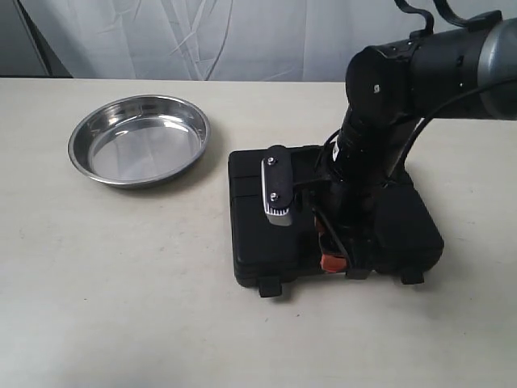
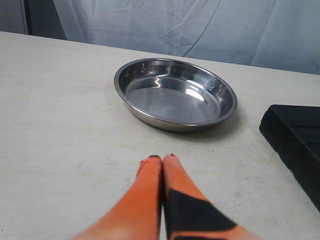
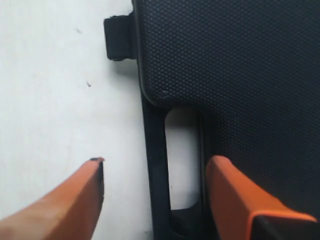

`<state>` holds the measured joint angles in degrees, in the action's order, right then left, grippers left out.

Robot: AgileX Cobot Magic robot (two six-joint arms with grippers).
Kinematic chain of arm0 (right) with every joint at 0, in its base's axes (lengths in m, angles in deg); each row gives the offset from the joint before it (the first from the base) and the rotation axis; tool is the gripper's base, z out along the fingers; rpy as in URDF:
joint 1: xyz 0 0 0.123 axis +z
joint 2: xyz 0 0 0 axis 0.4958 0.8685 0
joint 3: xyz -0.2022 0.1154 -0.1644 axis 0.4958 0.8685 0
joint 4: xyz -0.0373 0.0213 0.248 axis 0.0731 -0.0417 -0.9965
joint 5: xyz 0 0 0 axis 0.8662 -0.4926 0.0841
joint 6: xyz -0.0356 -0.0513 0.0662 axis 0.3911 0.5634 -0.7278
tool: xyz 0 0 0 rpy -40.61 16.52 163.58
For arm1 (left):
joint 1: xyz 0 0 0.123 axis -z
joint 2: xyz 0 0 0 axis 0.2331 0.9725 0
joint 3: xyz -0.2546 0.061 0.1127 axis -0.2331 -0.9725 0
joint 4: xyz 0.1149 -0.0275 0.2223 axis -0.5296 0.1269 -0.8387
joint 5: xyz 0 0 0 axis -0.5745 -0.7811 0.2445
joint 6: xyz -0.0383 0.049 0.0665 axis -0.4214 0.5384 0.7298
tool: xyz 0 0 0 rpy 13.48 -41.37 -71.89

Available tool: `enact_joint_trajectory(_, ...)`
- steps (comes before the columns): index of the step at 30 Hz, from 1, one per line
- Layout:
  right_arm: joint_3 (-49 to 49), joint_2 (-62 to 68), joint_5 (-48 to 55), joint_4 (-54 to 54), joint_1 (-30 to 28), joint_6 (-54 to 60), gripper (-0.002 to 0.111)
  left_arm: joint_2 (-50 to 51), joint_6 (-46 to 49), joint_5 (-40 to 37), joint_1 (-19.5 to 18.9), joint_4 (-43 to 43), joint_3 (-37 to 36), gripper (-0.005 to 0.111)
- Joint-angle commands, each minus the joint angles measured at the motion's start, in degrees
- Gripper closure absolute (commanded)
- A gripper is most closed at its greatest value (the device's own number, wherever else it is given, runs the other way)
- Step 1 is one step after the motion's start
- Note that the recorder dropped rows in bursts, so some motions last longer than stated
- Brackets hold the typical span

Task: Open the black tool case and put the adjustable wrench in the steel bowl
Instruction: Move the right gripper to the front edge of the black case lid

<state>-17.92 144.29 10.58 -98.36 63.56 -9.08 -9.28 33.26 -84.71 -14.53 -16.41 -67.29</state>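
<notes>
Right gripper (image 3: 156, 167): wide, straddling the handle bar of the shut black tool case (image 3: 240, 75), likely to lift its lid
Left gripper (image 2: 162, 160): pinched together, empty, well away from the steel bowl (image 2: 172, 100)

Wears glossy black rounded joints (image 1: 388, 81), trails looping black cables (image 1: 414, 16), carries a silver two-screw module (image 1: 276, 192), ends in tapered orange fingers (image 2: 147, 200).

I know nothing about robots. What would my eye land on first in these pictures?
The bulky black right arm stands out most, bending down over the closed black tool case just right of the middle of the table. Its open right gripper has bright orange fingers set either side of the case's handle bar. The shiny, empty steel bowl sits apart to the case's left.
</notes>
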Motion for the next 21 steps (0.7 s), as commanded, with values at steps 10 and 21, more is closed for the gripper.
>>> enact_joint_trajectory(10, -0.3, 4.0, -0.1, 0.3, 0.1, -0.3, 0.050, -0.2, 0.0, 0.1, 0.0, -0.1, -0.2, 0.107)
enact_joint_trajectory(21, -0.3, 7.2, -1.6, 0.0, 0.1, -0.3, 0.050, -0.2, 0.0, 0.1, 0.0, -0.1, -0.2, 0.107)
